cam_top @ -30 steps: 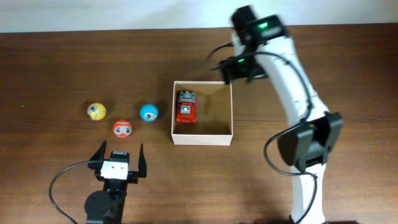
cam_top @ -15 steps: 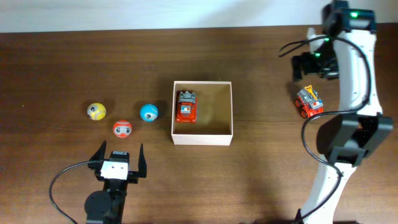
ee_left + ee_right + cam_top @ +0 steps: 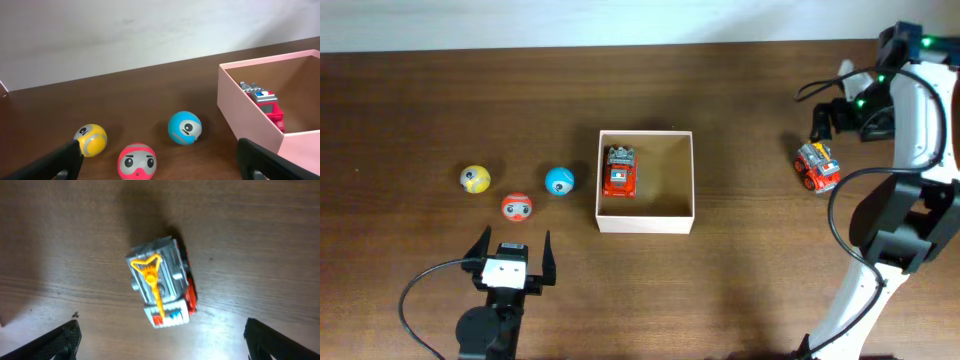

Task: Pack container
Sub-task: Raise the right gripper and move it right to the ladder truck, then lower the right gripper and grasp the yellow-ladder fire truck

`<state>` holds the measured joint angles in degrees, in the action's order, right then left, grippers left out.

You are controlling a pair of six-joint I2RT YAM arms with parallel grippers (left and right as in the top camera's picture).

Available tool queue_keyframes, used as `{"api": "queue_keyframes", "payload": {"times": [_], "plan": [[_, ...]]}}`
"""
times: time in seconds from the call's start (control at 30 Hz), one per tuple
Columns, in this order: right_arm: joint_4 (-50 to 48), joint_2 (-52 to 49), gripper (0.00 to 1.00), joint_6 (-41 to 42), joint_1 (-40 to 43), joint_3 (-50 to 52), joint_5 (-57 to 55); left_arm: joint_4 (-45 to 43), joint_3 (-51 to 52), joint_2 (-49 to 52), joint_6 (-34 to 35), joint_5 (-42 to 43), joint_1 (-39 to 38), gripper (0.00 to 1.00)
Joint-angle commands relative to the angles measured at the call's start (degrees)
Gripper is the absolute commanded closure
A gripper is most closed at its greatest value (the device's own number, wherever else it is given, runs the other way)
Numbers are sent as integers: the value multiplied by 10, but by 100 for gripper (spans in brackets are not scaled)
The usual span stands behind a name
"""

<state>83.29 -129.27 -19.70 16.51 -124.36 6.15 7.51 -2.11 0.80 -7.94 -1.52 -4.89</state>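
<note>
**Ana:** Far left of the wooden table [image 3: 740, 285], a yellow ball [image 3: 474, 179]. Just right of it and a touch nearer, a red ball [image 3: 517, 207] with a painted face.

**Ben:** Below those two sits the left gripper [image 3: 513, 243]. Its fingers are spread wide with nothing between them, low at the near edge. From its wrist camera, all the balls lie out ahead of it.

**Ana:** Next along is a blue ball [image 3: 559, 181], near the container [image 3: 645, 222] but not touching it.

**Ben:** And there's the container, mid-table. Square, open top, pale walls, tan floor. One red truck [image 3: 620, 171] is inside, tucked against the left wall towards the far corner. The right half of the floor is bare.

**Ana:** Across a stretch of table to the right, well apart from the box, a second truck [image 3: 817, 166]. It has a red body, a grey top and a yellow ladder, and stands on its wheels at a slant to the table edge.

**Ben:** The right gripper [image 3: 161, 325] hangs over it. The wrist camera looks straight down on the roof. Both fingers sit far out at the bottom corners of that view, parted wide, neither touching the truck.

**Ana:** So both grippers are agape, holding nothing.
</note>
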Motion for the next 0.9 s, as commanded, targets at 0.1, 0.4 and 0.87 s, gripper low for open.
{"api": "queue_keyframes", "payload": {"times": [0.1, 0.4, 0.87], "plan": [[-59, 15, 1, -53, -3, 82, 9, -1, 3, -5, -7, 6, 3, 1], [-123, 15, 1, -86, -3, 138, 5, -1, 3, -5, -7, 6, 3, 1], [-177, 14, 1, -125, -2, 195, 7, -1, 3, -5, -7, 6, 3, 1]]}}
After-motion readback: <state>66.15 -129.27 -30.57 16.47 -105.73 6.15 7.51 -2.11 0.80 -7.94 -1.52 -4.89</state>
